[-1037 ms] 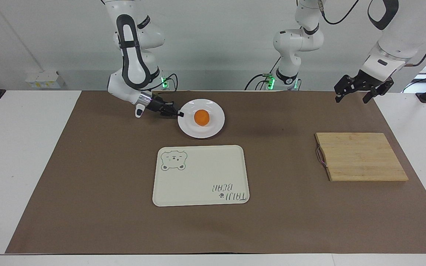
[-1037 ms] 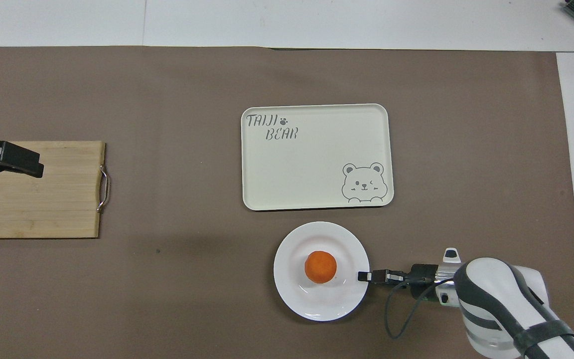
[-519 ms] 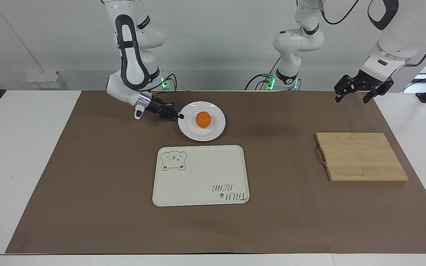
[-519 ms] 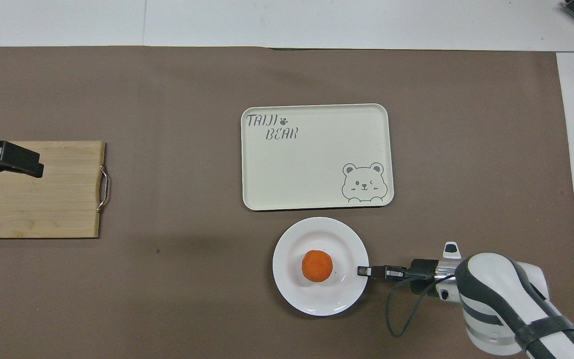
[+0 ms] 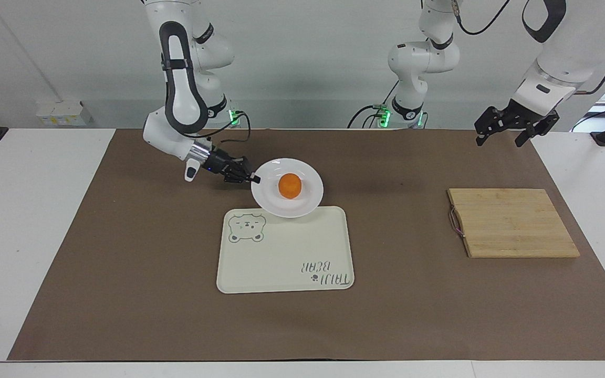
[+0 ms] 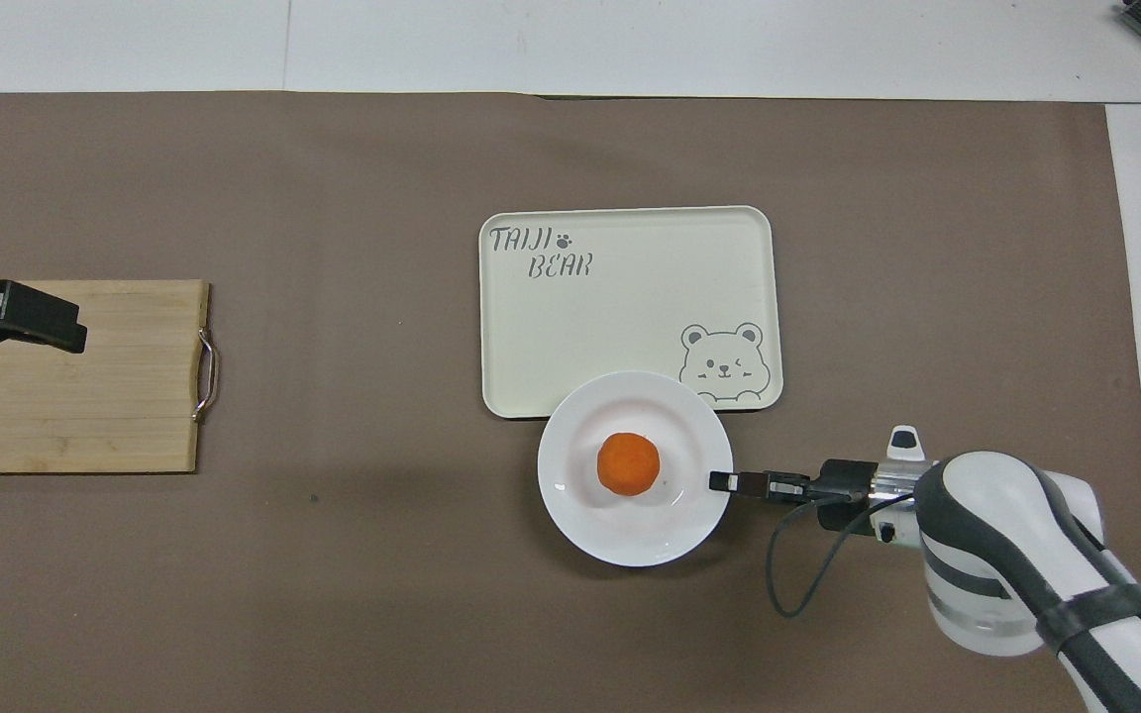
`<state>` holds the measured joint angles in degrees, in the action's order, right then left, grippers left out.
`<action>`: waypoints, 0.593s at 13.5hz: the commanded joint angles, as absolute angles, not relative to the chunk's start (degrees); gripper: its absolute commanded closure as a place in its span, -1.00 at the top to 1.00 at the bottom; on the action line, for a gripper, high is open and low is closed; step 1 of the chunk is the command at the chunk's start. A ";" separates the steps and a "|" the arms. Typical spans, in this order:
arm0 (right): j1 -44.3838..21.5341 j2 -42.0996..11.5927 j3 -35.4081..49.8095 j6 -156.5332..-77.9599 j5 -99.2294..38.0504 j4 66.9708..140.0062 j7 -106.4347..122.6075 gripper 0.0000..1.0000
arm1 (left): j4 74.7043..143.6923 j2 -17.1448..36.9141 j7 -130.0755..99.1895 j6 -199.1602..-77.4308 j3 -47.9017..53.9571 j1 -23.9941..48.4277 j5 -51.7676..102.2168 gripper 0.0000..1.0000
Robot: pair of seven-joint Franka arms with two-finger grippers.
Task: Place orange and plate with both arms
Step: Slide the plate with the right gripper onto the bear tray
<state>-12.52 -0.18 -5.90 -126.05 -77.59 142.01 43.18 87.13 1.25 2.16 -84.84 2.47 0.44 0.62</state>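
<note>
**Plate with orange carried over the tray's near edge**

Nearest the robots, the plate (image 5: 287, 188) is off the counter (image 5: 124, 294), gripped at its rim on the right arm's side by the right end effector (image 5: 253, 179), whose fingertips are pressed together on that rim. The orange (image 5: 289, 185) sits in the middle of the plate. The plate is slightly tilted, and its edge away from the robots overlaps the near edge of the tray (image 5: 285, 250), beside the bear drawing. The tray itself holds nothing else; its lettering lies toward the edge farther from the robots.

The left end effector (image 5: 502, 131) waits with its fingers spread, up in the air toward the left arm's end of the counter. In the overhead view it (image 6: 36, 322) covers part of the cutting board (image 6: 105, 396) and is cut off by the picture's edge. The board is bare, with a metal handle on the side toward the tray.

The plate hides a strip of the tray's near rim, and whether its underside touches the tray cannot be told.

A second ago the plate lay on the brown mat nearer the robots, clear of the tray, with the right end effector already on its rim; since then plate and orange have moved toward the tray. The left end effector has not moved.
</note>
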 commanded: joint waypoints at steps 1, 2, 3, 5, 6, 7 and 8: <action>-9.94 -5.96 -5.80 -122.53 -78.58 133.44 39.31 -1.00 | 86.57 1.23 2.55 -83.76 2.64 0.26 -0.26 1.00; -9.32 -7.63 -5.80 -121.74 -78.40 131.16 38.33 -1.00 | 86.57 1.32 2.55 -83.76 2.55 0.26 -0.26 1.00; -8.88 -9.47 -5.80 -121.38 -78.40 129.31 38.15 -1.00 | 86.57 1.32 2.55 -83.76 2.64 0.26 -0.26 1.00; -8.53 -13.86 -5.80 -121.03 -79.10 124.92 38.14 -1.00 | 86.57 1.32 2.55 -83.76 2.64 0.26 -0.26 1.00; -8.18 -15.45 -5.80 -120.94 -79.01 121.85 36.40 -1.00 | 86.57 1.32 2.55 -83.76 2.64 0.26 -0.26 1.00; -8.17 -16.51 -5.71 -120.85 -78.75 119.55 34.04 -1.00 | 86.57 1.23 2.55 -83.76 2.64 0.26 -0.26 1.00; -8.26 -17.22 -5.71 -120.85 -78.66 117.62 32.80 -1.00 | 86.57 1.23 2.55 -83.76 2.64 0.26 -0.26 1.00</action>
